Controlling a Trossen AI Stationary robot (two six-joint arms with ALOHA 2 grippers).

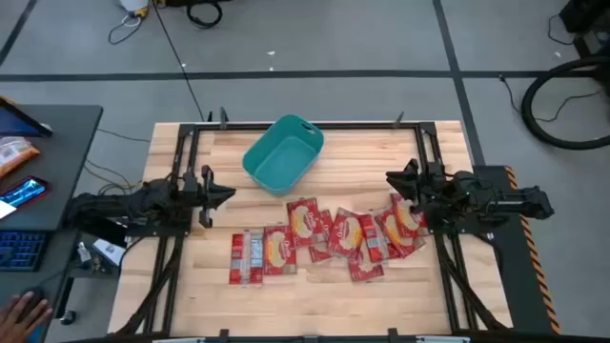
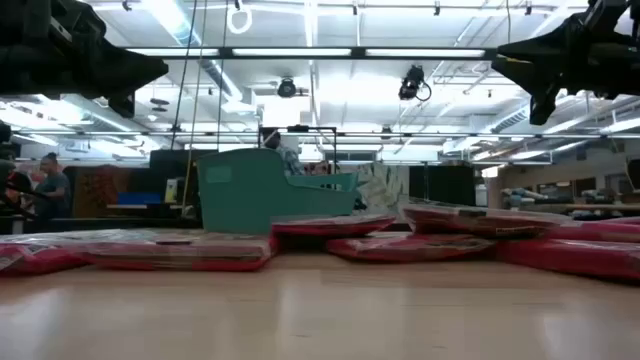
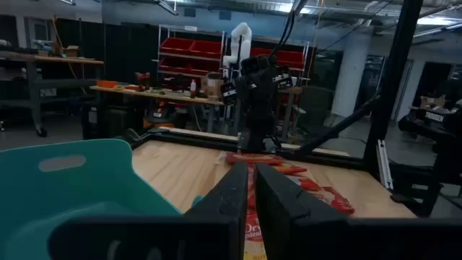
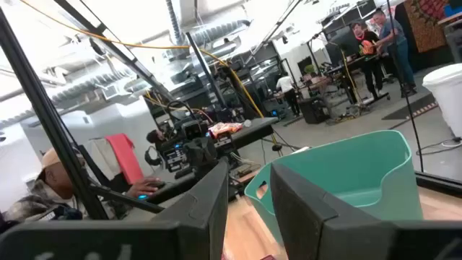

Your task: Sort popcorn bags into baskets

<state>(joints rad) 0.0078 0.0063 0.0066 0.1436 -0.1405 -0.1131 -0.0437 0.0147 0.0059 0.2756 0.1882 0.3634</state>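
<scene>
Several red popcorn bags (image 1: 324, 233) lie flat and partly overlapping on the wooden table, in a band from its middle toward the right; they also show in the low view (image 2: 400, 235). The teal tub (image 1: 283, 152) stands on its base at the far middle, empty. My left gripper (image 1: 229, 195) hovers at the table's left, shut and empty, pointing toward the bags (image 3: 289, 173). My right gripper (image 1: 391, 178) hovers at the right above the rightmost bags, slightly open and empty, pointing toward the tub (image 4: 346, 173).
A black frame (image 1: 191, 143) runs along the table's edges. Bare wood lies at the near edge (image 1: 315, 305) and at the far left of the tub. A desk with an orange packet (image 1: 14, 152) stands left of the table, where a person's hand (image 1: 24, 310) shows.
</scene>
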